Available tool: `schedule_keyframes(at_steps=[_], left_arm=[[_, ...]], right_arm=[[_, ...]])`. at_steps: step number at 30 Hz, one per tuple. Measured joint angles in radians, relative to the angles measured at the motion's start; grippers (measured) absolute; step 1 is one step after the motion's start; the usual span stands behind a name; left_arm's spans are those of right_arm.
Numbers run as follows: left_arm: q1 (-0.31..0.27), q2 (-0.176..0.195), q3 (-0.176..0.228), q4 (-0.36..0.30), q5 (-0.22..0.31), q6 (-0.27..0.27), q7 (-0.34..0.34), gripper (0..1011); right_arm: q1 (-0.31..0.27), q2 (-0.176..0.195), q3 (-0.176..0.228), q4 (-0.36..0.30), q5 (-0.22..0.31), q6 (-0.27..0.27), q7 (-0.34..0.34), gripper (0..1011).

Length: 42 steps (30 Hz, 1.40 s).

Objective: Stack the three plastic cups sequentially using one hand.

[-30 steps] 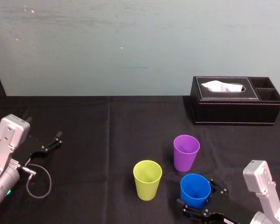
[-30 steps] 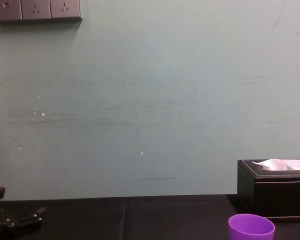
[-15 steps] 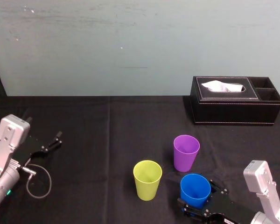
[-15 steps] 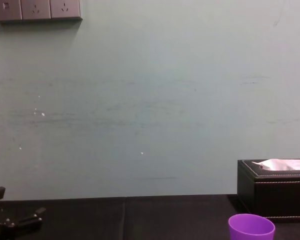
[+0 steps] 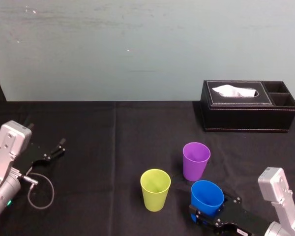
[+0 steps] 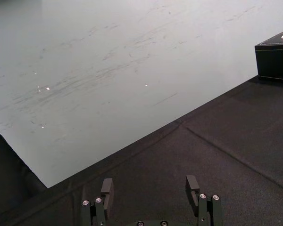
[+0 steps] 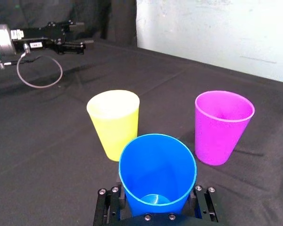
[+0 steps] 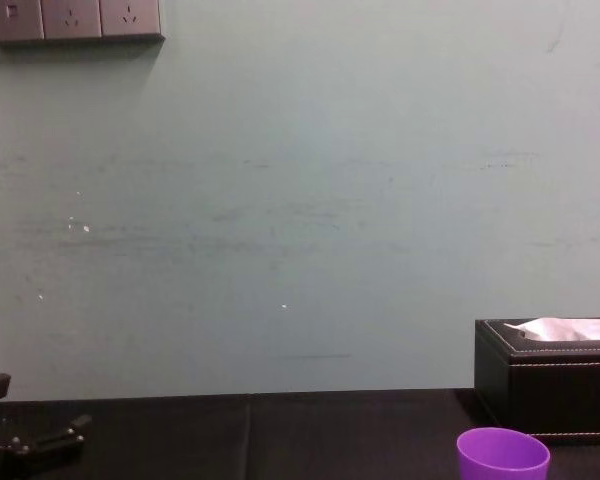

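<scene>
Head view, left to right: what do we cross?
Left claw → yellow-green cup → purple cup → tissue box. Left out: the blue cup, gripped in the right claw, since it overlaps the purple cup's span.

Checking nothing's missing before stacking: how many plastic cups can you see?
3. The yellow-green cup stands front centre, the purple cup right of it and farther back, the blue cup nearest, tilted between the fingers of the right gripper. None seem hidden.
</scene>
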Motion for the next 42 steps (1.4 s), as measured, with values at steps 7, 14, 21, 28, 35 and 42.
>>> schedule_keyframes(at_steps=[7,14,21,28,35,42], left_arm=[[0.000,0.000,0.000,0.000,0.000,0.000,0.000,1000],[0.000,0.000,0.000,0.000,0.000,0.000,0.000,1000],[0.000,0.000,0.000,0.000,0.000,0.000,0.000,1000],[0.000,0.000,0.000,0.000,0.000,0.000,0.000,1000],[0.000,0.000,0.000,0.000,0.000,0.000,0.000,1000],[0.000,0.000,0.000,0.000,0.000,0.000,0.000,1000]], right_arm=[[0.021,0.014,0.015,-0.044,0.014,0.054,0.000,715],[0.093,0.023,0.015,-0.083,0.027,0.133,0.001,715],[0.175,0.013,0.002,-0.087,0.035,0.190,-0.006,715],[0.274,-0.012,-0.027,-0.044,0.025,0.226,-0.026,715],[0.345,-0.040,-0.050,0.020,0.003,0.241,-0.041,715],[0.378,-0.062,-0.064,0.077,-0.015,0.238,-0.048,715]])
